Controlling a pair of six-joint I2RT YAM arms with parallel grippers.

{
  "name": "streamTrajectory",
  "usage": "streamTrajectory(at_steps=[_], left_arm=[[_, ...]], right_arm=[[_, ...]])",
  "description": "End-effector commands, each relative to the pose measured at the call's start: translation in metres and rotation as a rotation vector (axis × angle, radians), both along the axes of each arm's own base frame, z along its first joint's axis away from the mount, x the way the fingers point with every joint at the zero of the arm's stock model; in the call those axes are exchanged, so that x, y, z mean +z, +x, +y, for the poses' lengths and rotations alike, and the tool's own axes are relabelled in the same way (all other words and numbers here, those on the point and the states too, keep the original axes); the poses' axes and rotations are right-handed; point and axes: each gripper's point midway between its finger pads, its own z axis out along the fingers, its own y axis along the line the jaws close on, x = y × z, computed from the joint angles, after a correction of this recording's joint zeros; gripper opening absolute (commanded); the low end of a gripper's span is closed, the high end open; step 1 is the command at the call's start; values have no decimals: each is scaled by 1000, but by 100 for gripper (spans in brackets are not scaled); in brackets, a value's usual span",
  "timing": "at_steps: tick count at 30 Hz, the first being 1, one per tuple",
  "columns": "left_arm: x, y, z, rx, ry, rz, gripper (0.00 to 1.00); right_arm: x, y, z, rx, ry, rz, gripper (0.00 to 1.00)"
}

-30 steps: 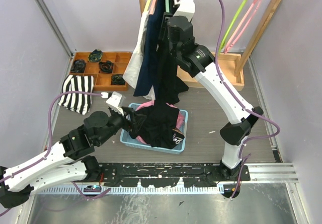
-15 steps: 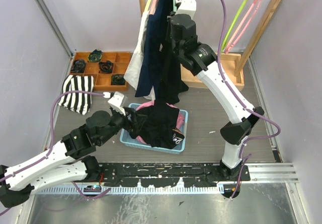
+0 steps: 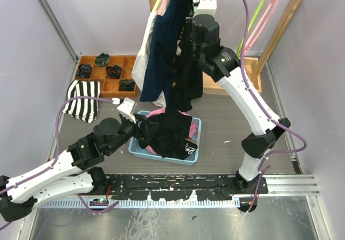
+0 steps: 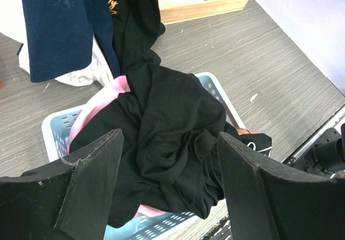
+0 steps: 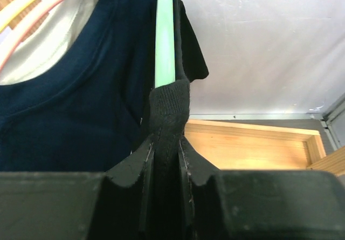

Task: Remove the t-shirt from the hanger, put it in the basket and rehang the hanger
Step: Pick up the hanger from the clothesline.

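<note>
right wrist: black t-shirt point(image 5: 168, 98) pinched inside the right pincer point(image 5: 165, 149).

Hanging cloth in the top view hides the fingertips of the right end effector point(image 5: 166, 151), which sit behind the black t-shirt point(image 3: 188, 81). The green hanger point(image 5: 164, 35) runs off the upper edge of the right wrist view, so its hook is unseen. Black clothes point(image 3: 167, 135) cover most of the basket point(image 3: 197, 129) and all but slivers of a pink garment point(image 4: 94, 108). The dark items in the wooden tray point(image 3: 131, 63) are too small to identify.
</note>
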Motion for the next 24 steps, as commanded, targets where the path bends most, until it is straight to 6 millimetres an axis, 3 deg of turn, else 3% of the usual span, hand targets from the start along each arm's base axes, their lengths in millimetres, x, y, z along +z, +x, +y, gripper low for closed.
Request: streamTrajectory(at_steps=[1, 12, 24], left_arm=[[21, 4, -6, 1, -48, -40, 78], [28, 9, -13, -1, -46, -54, 78], [69, 20, -24, 1, -72, -136, 79]], right_arm=[[94, -31, -45, -57, 129, -249, 1], [112, -55, -69, -65, 124, -303, 1], [101, -81, -80, -21, 115, -284, 1]])
